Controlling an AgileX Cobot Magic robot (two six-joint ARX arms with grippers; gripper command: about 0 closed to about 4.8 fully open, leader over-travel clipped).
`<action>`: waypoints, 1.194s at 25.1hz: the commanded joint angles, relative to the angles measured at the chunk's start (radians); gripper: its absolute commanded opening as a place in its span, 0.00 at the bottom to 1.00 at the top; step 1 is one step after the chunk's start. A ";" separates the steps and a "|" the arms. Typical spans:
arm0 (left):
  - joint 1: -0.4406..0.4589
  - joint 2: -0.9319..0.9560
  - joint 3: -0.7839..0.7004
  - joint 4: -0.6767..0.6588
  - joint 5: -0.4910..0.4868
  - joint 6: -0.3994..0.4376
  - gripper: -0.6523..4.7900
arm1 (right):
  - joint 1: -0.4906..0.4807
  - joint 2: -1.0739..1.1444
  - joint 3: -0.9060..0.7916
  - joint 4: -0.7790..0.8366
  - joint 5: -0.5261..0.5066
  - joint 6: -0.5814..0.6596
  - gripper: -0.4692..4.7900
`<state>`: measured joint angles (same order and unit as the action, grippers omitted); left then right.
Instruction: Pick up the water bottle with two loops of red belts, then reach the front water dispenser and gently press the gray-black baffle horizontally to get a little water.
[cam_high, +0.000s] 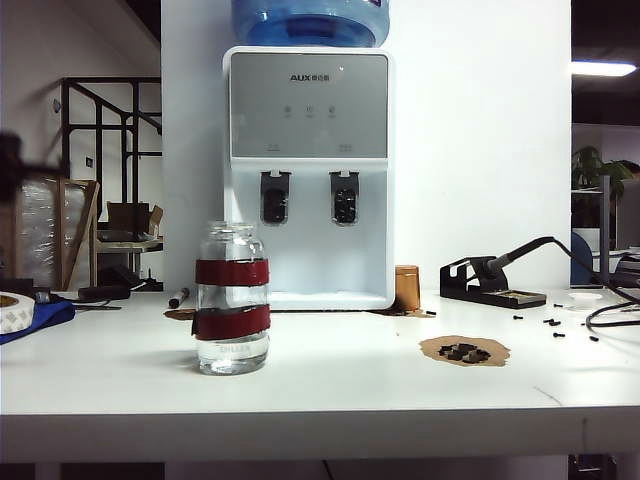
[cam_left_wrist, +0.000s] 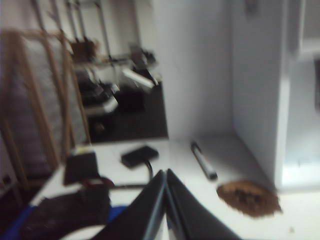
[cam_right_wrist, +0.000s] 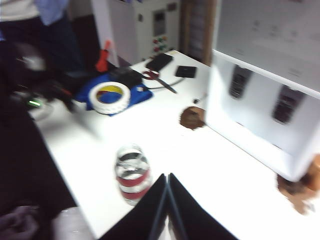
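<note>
The left gripper (cam_left_wrist: 166, 172), fingers pressed together and holding nothing, hangs over the table's (cam_high: 330, 385) left end near the white tape roll. The water bottle (cam_high: 232, 298) stands free, at seven o'clock from the water dispenser (cam_high: 308, 165). The right gripper (cam_right_wrist: 166, 176), likewise closed and empty-handed, hovers above and away from the bottle.
</note>
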<state>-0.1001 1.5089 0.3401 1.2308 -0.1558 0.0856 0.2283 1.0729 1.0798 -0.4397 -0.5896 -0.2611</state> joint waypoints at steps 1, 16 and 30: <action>0.000 -0.183 -0.062 -0.109 -0.023 0.001 0.11 | 0.000 -0.039 0.005 0.008 0.117 0.000 0.08; 0.001 -1.184 -0.138 -1.123 -0.061 0.005 0.11 | 0.000 -0.384 -0.234 0.172 0.360 0.079 0.08; 0.024 -1.508 -0.224 -1.357 -0.108 0.090 0.11 | -0.002 -0.762 -0.610 0.356 0.441 0.163 0.08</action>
<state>-0.0860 0.0021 0.1265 -0.1539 -0.2405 0.1734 0.2276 0.3351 0.4942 -0.1246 -0.1638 -0.1074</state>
